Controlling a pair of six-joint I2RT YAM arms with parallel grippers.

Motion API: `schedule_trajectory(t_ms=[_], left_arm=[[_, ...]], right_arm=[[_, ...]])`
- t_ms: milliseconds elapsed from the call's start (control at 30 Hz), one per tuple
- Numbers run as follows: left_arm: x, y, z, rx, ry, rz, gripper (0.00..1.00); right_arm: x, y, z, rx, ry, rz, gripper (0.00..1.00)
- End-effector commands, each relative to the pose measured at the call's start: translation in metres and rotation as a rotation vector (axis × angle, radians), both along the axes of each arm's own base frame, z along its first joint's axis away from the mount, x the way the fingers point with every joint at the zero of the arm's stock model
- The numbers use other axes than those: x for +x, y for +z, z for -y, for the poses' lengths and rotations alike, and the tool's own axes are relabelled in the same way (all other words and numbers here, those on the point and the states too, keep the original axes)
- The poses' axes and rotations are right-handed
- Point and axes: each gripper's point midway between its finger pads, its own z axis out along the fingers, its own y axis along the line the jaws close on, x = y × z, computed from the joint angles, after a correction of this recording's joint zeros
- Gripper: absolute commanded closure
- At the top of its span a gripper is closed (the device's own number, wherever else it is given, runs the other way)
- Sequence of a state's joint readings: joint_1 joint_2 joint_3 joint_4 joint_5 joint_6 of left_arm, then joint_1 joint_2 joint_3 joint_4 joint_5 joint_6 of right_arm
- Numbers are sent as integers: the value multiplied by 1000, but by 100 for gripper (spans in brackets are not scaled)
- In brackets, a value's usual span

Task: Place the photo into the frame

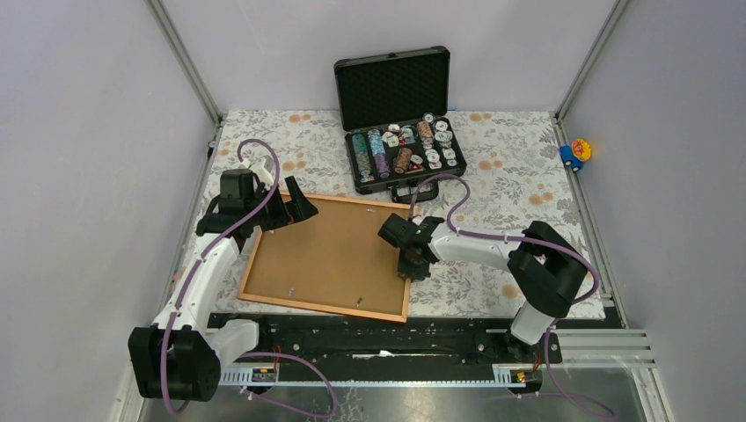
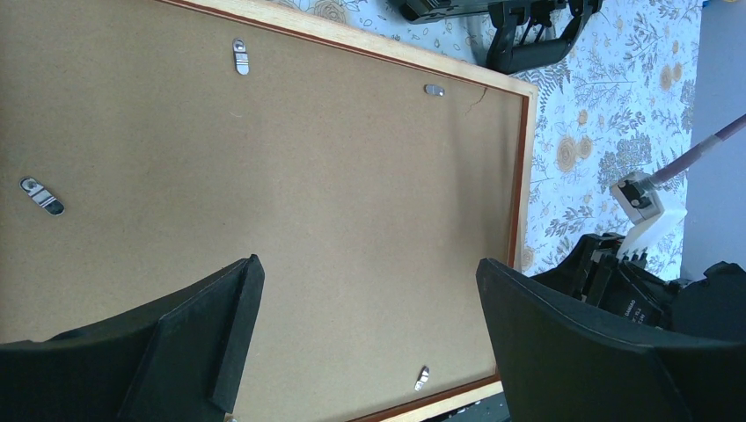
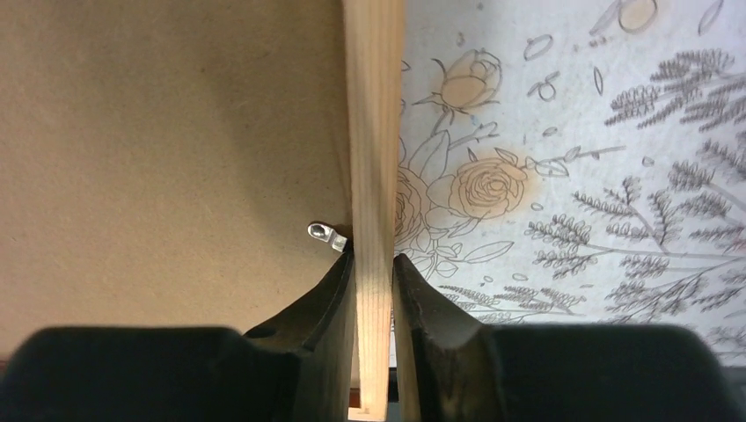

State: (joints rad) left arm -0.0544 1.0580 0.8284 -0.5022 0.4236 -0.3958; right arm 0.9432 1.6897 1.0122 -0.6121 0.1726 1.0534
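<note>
Wooden frame edge is pinched by the right gripper, floral cloth just outside; its face is hidden under backing board. Left gripper is held spread.

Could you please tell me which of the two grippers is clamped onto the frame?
The right gripper: its fingers pinch the frame by its wooden rail from both sides, while the left gripper stands wide open over the backing board, gripping nothing.

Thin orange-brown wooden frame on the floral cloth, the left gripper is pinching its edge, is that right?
No: the right gripper pinches the edge of the wooden frame, as the right wrist view shows; the left gripper hangs open above the brown backing board.
</note>
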Motion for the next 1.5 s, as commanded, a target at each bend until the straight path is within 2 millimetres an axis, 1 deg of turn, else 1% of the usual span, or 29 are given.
schedule_trajectory(t_ms=[0,133,233,267,300,333,400,433,500,533,600,700,767,867,933,1000,1033,1100,1133,1200,1333,1400,1467], left_arm=[[6,9,5,-9,-31,52,1],[6,9,5,-10,-31,53,1],[6,9,5,-8,-30,56,1],[6,9,5,-8,-31,55,1],[6,9,5,-10,-34,54,1],[6,9,6,-13,-38,55,1],[6,9,6,-17,-41,54,1],[6,9,7,-18,-42,54,1],[6,8,7,-20,-44,52,1],[6,8,7,-21,-44,54,1],[6,8,7,-19,-41,55,1],[6,9,6,-17,-39,56,1],[6,8,6,-17,-39,56,1],[6,8,6,-17,-39,55,1],[6,8,7,-20,-42,55,1],[6,7,7,-19,-43,54,1],[6,7,8,-22,-46,52,1],[5,7,8,-24,-50,52,1],[5,7,8,-25,-50,52,1],[6,6,8,-25,-49,49,1],[6,5,8,-24,-47,45,1],[6,4,8,-24,-46,43,1],[6,4,8,-24,-46,40,1]], right_arm=[[25,-2,10,-98,180,122,100],[37,1,13,-145,281,178,100],[39,14,3,-87,332,207,100],[40,23,1,-64,334,227,83],[41,29,0,-47,332,240,70],[40,34,-1,-33,341,249,58],[43,41,-2,-22,341,271,40],[45,43,-2,-26,331,283,26],[50,42,1,-46,284,300,17],[52,40,4,-60,255,302,14],[56,35,8,-91,191,303,14],[63,28,16,-131,75,332,21],[68,27,15,-129,49,355,23],[73,23,12,-132,57,368,26],[75,20,6,-124,105,367,27],[77,19,-2,-104,183,375,24],[80,19,-3,-107,205,381,22],[84,16,-1,-110,216,367,20],[86,13,2,-108,206,353,21],[89,6,8,-100,186,334,25],[90,-7,9,-101,189,323,35],[91,-14,8,-103,193,309,42],[90,-21,3,-95,203,290,53]])
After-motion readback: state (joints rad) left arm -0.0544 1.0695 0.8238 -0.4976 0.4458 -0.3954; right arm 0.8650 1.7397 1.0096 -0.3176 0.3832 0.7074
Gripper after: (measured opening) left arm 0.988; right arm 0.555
